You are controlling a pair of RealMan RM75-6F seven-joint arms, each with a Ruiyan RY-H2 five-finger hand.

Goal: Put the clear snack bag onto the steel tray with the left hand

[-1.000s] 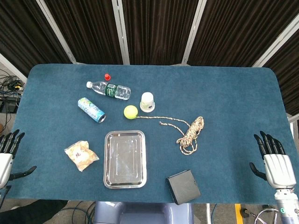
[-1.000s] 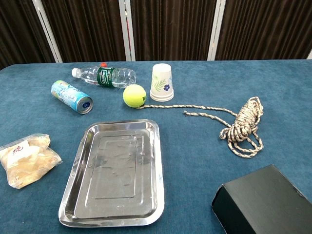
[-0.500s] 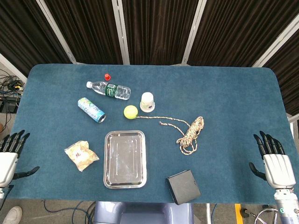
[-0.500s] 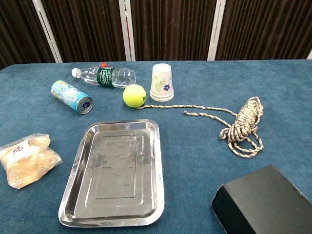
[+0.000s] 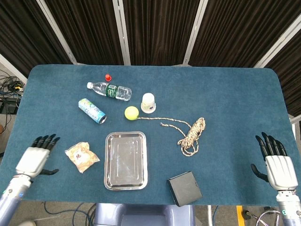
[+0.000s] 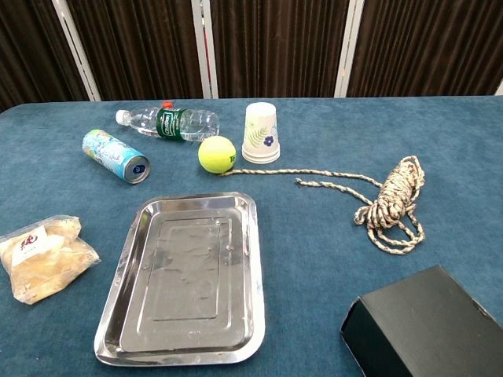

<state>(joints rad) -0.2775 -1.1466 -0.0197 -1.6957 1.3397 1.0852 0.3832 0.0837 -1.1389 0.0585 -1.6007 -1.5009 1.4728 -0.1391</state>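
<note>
The clear snack bag (image 5: 82, 157) (image 6: 45, 258) lies flat on the blue cloth, left of the steel tray (image 5: 125, 160) (image 6: 189, 280), which holds nothing. My left hand (image 5: 36, 158) hovers over the table's left front part, a short way left of the bag, fingers spread and holding nothing. My right hand (image 5: 276, 164) hangs at the table's right front edge, fingers spread, far from the tray. Neither hand shows in the chest view.
Behind the tray lie a tennis ball (image 5: 131, 112), a paper cup (image 5: 148, 102), a water bottle (image 5: 110, 91), a red cap (image 5: 107, 77) and a drink can (image 5: 92, 110). A coiled rope (image 5: 191, 134) lies right of the tray, a black box (image 5: 184, 188) at the front edge.
My left hand has moved right from off the table's left edge to just left of the snack bag. The right hand and all objects have stayed put.
</note>
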